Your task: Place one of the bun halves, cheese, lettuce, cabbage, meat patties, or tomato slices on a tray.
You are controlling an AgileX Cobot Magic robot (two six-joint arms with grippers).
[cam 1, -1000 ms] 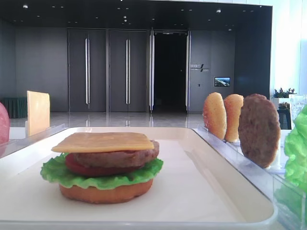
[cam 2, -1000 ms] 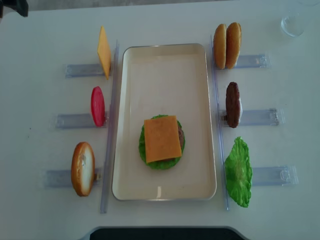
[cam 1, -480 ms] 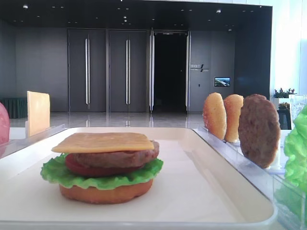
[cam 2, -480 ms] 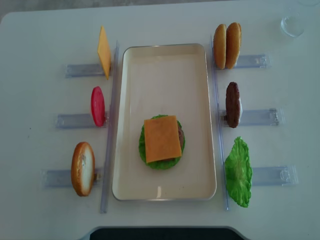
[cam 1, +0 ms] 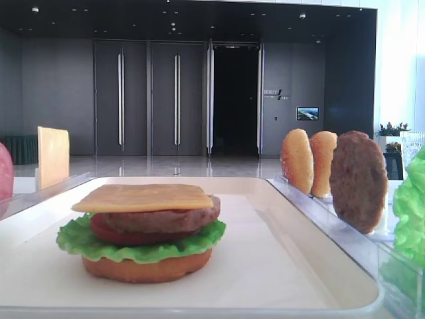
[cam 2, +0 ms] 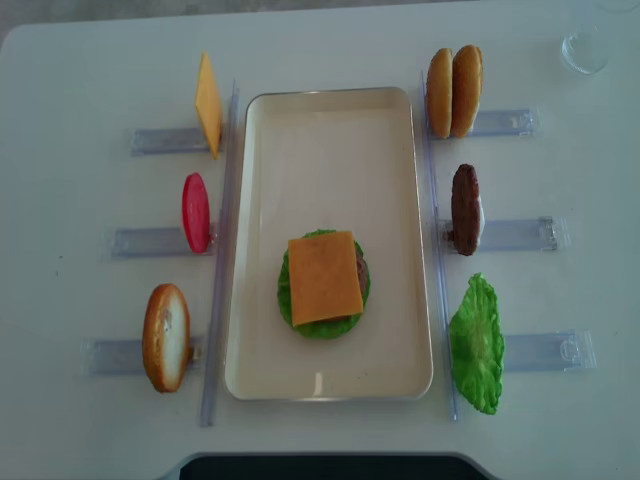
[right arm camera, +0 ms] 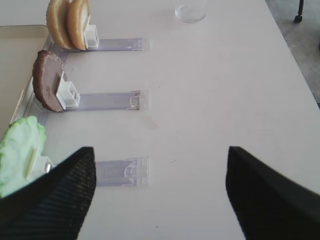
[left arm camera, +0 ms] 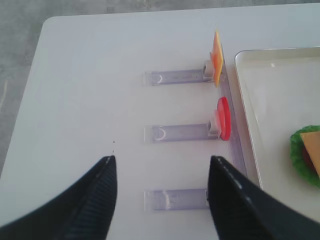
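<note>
Overhead view, near to far: my stack sits on the near half of the tray [cam 2: 330,120], cheese [cam 2: 324,278] topmost over patty, tomato, lettuce [cam 2: 290,300], bun. Both arms hang back off the counter [cam 2: 80,60]; left jaws [left arm camera: 160,200] and right jaws [right arm camera: 160,195] part open, empty. Risk, I judge: capping off-centre could slide that cheese. Only the low front view shows the layers.

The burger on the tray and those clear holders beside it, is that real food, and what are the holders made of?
The burger looks like moulded plastic or foam: the cheese lies stiff and even. The holders look like clear acrylic, glossy and see-through. The tray seems smooth cream plastic.
</note>
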